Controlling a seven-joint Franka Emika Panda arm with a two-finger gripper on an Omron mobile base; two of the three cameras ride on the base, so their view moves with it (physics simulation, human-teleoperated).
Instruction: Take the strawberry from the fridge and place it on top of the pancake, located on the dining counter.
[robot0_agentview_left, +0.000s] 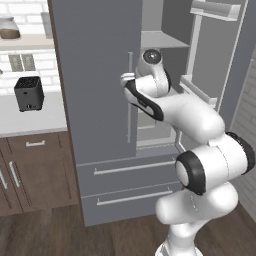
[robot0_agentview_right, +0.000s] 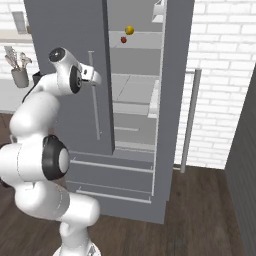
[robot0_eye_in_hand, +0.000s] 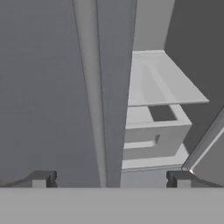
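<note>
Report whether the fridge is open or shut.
Half open: the fridge's right door is swung out, baring shelves; the left door is shut.

path: fridge (robot0_agentview_right: 135, 100) right half open (shelves reachable) | block: shut left door (robot0_eye_in_hand: 48, 96)

Dark brown plank wood floor (robot0_agentview_left: 45, 235) underfoot. White brick wall (robot0_agentview_right: 220, 60) right of gripper. Left of gripper: pale surface (robot0_agentview_left: 30, 117) over brown wood base cabinets (robot0_agentview_left: 35, 172), black boxy toaster (robot0_agentview_left: 28, 93) on it, grey utensil cup (robot0_agentview_right: 19, 76), white tile backsplash (robot0_agentview_left: 30, 60).
</note>
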